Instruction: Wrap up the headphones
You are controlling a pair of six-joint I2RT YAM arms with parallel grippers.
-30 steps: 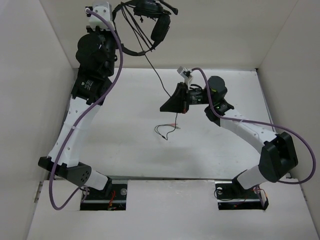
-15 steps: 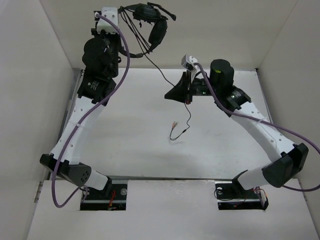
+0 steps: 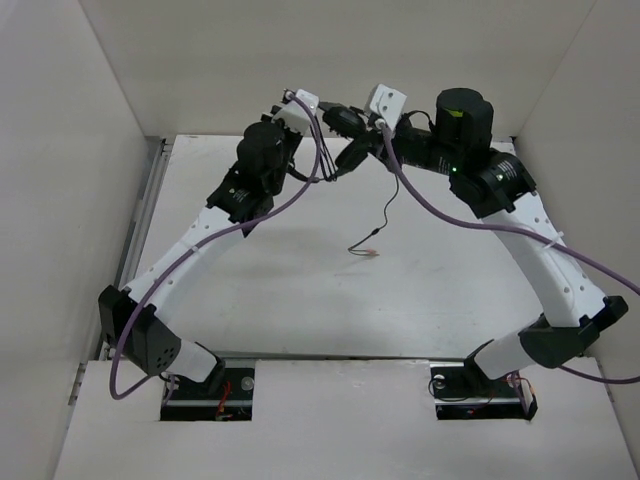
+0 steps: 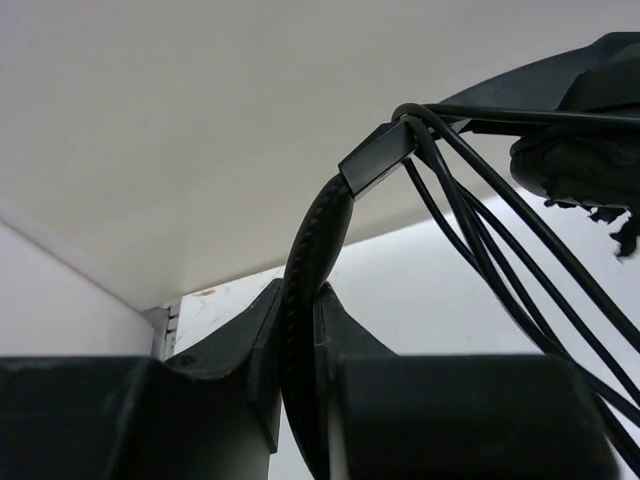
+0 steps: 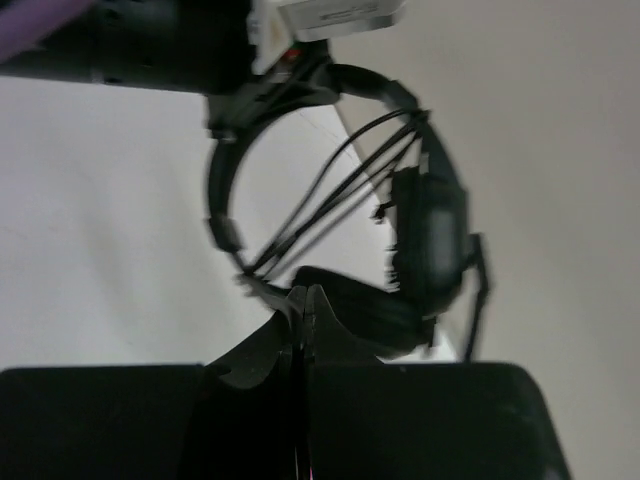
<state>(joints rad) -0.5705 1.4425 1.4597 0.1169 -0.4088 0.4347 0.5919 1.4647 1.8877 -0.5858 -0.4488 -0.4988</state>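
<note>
A: Left gripper, state?

B: Both fingers are clamped on the curved black headband of the small black over-ear headphones. The band rises out of the jaws to a squared slider clip.

A: Headset location?

B: It is held in the air over the back of the white table, between the two wrists. Several strands of the thin black cord are strung across the arc of the headband. One padded earcup sits at the upper right of the left wrist view.

A: Right gripper?

B: Its fingers are pressed together with no gap showing, tips just beside the lower earcup. Cannot tell whether any cord is pinched between them.

A: Loose end?

B: A single tail of cord hangs below the right wrist. Its reddish plug end is low over the table; contact cannot be told.
</note>
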